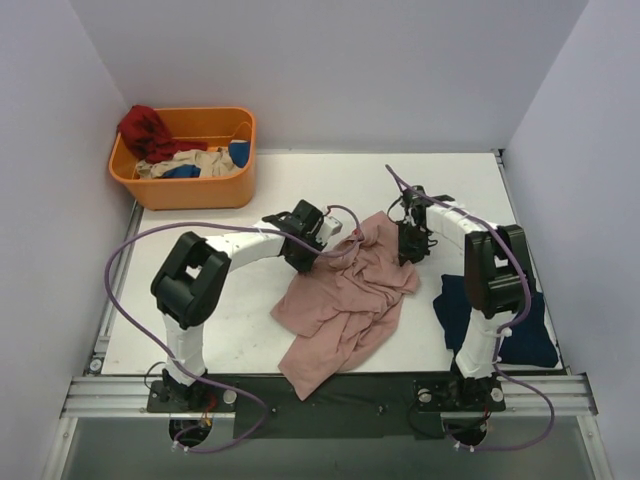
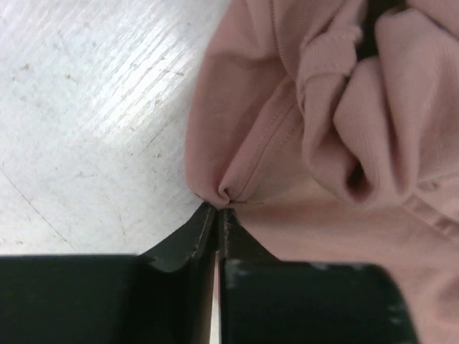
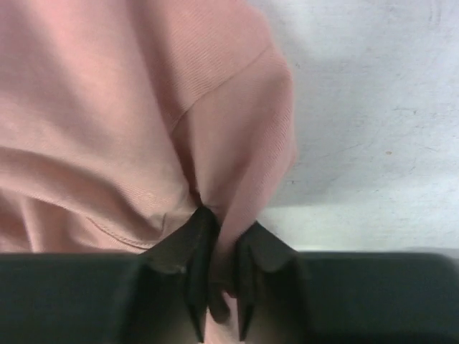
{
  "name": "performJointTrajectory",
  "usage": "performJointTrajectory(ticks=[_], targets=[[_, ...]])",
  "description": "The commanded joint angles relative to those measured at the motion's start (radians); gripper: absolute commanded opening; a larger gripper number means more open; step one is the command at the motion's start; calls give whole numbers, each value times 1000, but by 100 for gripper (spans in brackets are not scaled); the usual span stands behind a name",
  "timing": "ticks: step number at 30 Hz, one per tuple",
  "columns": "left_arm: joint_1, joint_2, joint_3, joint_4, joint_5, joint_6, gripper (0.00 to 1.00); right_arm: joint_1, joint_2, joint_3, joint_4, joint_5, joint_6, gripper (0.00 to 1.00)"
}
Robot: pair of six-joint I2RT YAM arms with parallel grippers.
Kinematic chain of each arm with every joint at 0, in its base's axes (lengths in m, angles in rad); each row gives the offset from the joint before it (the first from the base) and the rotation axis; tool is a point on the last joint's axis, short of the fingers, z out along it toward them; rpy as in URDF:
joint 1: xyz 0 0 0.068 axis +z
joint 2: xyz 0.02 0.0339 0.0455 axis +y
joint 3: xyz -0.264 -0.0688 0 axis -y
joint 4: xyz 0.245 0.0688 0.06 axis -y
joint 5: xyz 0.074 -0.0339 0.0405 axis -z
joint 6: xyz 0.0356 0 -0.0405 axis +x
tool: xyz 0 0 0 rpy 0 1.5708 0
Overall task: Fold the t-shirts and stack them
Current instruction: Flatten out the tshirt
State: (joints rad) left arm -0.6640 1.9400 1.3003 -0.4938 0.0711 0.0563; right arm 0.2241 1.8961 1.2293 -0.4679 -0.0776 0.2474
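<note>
1. Far left corner of the bench [image 1: 200,330]: an orange bin [image 1: 180,190] holds loose red, beige and blue cloth.

2. Left claw [image 1: 318,260]: positioned at the far left edge of the pink t-shirt [image 1: 345,300]. In the left wrist view the left claw [image 2: 217,209] is clenched, with its jaws nearly meeting on a small pinch of the hem of the pink t-shirt [image 2: 323,143].

3. Pink t-shirt: lies crumpled at the centre of the bench. One corner trails toward the near edge.

4. Right claw [image 1: 412,252]: positioned at the far right edge of the same garment. In the right wrist view the right claw [image 3: 219,233] is clenched on a thicker fold of the pink t-shirt [image 3: 107,107], which fills the gap between the jaws.

5. Navy t-shirt [image 1: 538,335]: lies near the right edge, toward the near right corner, apart from the pink one. The right arm covers part of it, so whether it is folded cannot be told for certain.
</note>
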Motion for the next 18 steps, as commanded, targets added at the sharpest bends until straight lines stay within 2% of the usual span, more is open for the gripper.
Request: performJointTrajectory(ticks=[1,3,5,9,10,11,12,13,14,16,18], targets=[[1,54,-32,61,59,-35,0,1,6,22,-3,-34,21,0],[20,60,-4,49,11,-47,0,1,-23,85,-8,-44,13,0],[68,51,95,-15,-57,-44,0,-2,-57,204,-34,-36,-16,0],[223,11,512,-152,-135,36,0,-11,-121,487,-49,-39,-62,0],[240,8,689,-172,-154,80,0,-14,-126,590,-37,-40,-69,0],[271,11,773,-211,-200,103,0,-15,-132,637,-28,-45,-77,0],[286,16,965,-229,-220,158,0,-19,-135,727,-3,-47,-80,0],[293,26,1049,-259,-261,219,0,-20,-138,764,41,-48,-91,0],[293,33,1211,-267,-286,252,0,-22,-140,818,63,-45,-92,0],[287,19,1348,-238,-321,345,0,-31,-155,845,176,-39,-100,0],[277,-36,1352,-152,-356,436,0,-51,-172,836,282,-33,-94,0]])
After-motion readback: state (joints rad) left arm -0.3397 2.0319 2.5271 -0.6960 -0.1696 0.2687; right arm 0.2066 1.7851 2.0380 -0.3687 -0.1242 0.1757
